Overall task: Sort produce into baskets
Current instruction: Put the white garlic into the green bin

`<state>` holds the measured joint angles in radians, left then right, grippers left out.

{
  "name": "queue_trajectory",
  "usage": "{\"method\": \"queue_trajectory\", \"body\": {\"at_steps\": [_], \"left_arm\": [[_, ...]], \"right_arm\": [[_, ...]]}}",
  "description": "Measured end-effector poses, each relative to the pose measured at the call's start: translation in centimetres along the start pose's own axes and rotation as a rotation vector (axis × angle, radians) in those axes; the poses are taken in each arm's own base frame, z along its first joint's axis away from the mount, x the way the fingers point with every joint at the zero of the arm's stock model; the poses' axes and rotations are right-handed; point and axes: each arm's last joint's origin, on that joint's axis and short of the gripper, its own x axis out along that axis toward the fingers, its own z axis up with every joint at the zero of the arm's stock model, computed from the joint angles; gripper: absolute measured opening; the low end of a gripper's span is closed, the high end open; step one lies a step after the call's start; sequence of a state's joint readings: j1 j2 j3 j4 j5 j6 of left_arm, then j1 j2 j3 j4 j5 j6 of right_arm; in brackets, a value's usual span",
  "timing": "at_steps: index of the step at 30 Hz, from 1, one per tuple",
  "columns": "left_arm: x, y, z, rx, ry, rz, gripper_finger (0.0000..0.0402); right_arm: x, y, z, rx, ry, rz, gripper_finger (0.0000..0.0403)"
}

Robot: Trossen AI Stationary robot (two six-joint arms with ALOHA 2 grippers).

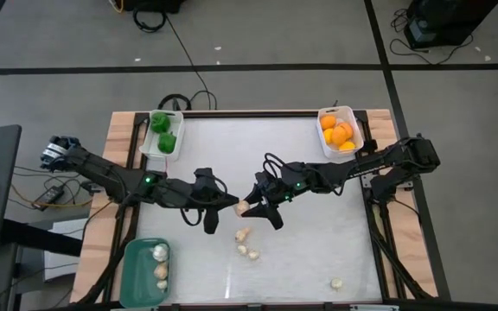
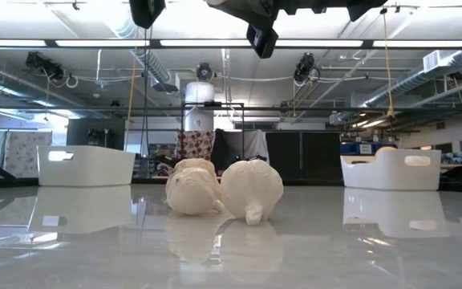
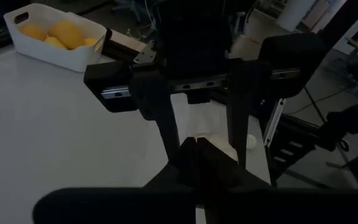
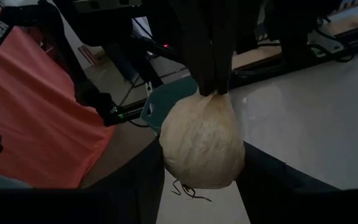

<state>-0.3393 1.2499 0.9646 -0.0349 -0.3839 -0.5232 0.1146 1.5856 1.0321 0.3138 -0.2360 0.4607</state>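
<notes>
A whitish-beige garlic-like piece (image 1: 242,206) hangs in the air over the table's middle, between my two grippers. My left gripper (image 1: 230,205) comes from the left and is shut on its stem. My right gripper (image 1: 252,206) comes from the right, its fingers on either side of the bulb (image 4: 201,146). In the left wrist view my shut left fingers (image 3: 194,155) hide the piece, and my right gripper faces them. The teal bin (image 1: 132,281) at the near left holds several such pieces. Loose pieces (image 1: 245,244) lie on the table. My left gripper pinches the piece's narrow stem tip (image 4: 215,92) between its two fingers, which come level from the table's left. The bulb is lifted clear of the table. My right gripper has the bulb's two sides (image 4: 166,158) between its two fingers (image 4: 263,180), coming level from the table's right. The bulb fills the gap between them.
A white bin with green peppers (image 1: 162,131) stands at the far left, and a white bin with orange and yellow fruits (image 1: 339,131) at the far right. Three pieces (image 2: 223,191) lie close together near the table's middle, another piece (image 1: 336,282) at the near right.
</notes>
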Motion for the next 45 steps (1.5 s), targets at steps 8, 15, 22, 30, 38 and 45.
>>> {"method": "queue_trajectory", "body": {"at_steps": [8,15,22,30,38,45], "left_arm": [[-0.2,0.8,-1.1,-0.038,0.111,0.084,0.0003],[-1.0,1.2,-3.2,-0.090,0.298,0.165,0.0002],[-2.3,0.5,-3.0,-0.080,0.418,0.173,0.0001],[-5.8,-0.8,-4.9,-0.154,0.738,0.239,0.0001],[-9.5,-3.5,-4.7,-0.280,0.885,0.258,0.0001],[-14.2,-5.9,-7.6,-0.376,1.068,0.308,0.0001]], "right_arm": [[0.0,-0.4,-0.5,0.048,0.048,-0.048,0.0224],[-0.3,-1.3,-1.8,0.085,0.138,-0.245,0.0279],[-0.9,-2.5,-2.8,0.224,0.180,-0.447,0.0308],[-2.8,-5.1,-7.1,0.362,0.383,-0.605,0.0297],[-3.4,-6.1,-11.0,0.514,0.304,-0.526,0.0288],[-3.3,-5.4,-12.1,0.422,0.289,-0.467,0.0287]]}}
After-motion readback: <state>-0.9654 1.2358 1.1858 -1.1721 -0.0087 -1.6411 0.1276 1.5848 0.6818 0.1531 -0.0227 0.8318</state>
